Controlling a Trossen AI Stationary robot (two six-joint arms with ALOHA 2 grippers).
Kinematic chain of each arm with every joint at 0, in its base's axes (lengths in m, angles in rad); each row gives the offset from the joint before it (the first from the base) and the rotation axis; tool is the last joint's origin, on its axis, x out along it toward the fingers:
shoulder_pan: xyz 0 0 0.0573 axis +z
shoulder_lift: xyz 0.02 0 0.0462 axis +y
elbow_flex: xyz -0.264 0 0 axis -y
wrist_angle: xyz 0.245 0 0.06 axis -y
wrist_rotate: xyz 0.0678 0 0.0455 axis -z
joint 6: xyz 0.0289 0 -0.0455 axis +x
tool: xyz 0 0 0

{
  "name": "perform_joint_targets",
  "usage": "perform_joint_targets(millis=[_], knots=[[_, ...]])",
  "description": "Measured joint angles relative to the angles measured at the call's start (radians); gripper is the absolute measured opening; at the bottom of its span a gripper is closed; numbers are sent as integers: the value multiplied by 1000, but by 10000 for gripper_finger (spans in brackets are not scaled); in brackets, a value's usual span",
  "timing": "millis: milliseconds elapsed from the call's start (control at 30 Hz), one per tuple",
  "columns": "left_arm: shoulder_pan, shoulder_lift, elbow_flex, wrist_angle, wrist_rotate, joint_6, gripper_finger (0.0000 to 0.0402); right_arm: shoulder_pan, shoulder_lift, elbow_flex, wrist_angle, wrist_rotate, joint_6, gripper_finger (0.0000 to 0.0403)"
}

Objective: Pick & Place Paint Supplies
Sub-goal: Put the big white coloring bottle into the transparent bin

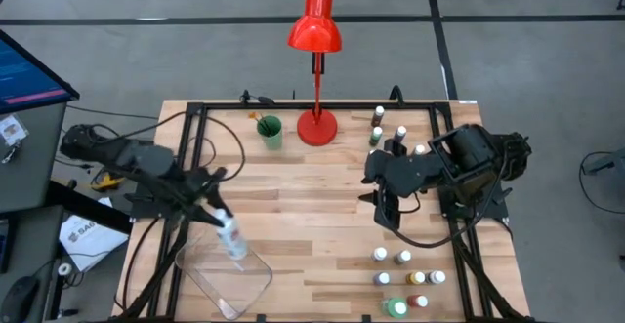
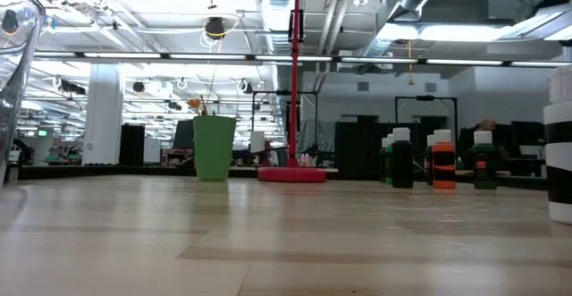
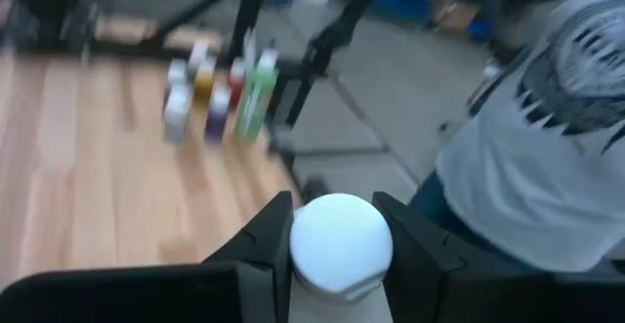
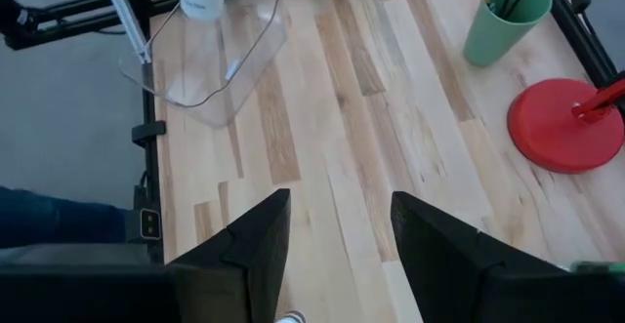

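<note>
Holding: left gripper (image 1: 227, 227) clenched on white bottle (image 1: 233, 238), above clear tray (image 1: 227, 274) at table's (image 1: 312, 196) left front edge.
Right gripper (image 1: 383, 209): fingers spread, empty, over bare mid-table.

We are seeing the clear plastic tray (image 1: 223, 276) sitting at the wooden tabletop's (image 1: 312, 206) front left, a white-capped bottle (image 1: 232, 237) hanging over it, small paint bottles (image 1: 405, 279) clustering front right, and the green cup (image 1: 270, 132) standing left of the red lamp (image 1: 316, 118).

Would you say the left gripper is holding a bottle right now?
Yes: the left gripper is shut on a white bottle, its white cap between both fingers, above the clear tray.
</note>
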Motion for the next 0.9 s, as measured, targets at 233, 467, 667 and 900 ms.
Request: perform_joint_targets(millis=[233,467,667,900], knots=[[-124,-40,-3,-265,-134,-32,98,-22,0,0,1,0,43,175],[-233,-38,-105,-261,-233,-125,98,-42,0,0,20,0,48,175],[-368,-74,-223,-212,-362,-234,98,-60,0,0,22,0,48,175],[-510,-117,-328,-121,-622,-310,98,-82,0,0,27,1,47,175]])
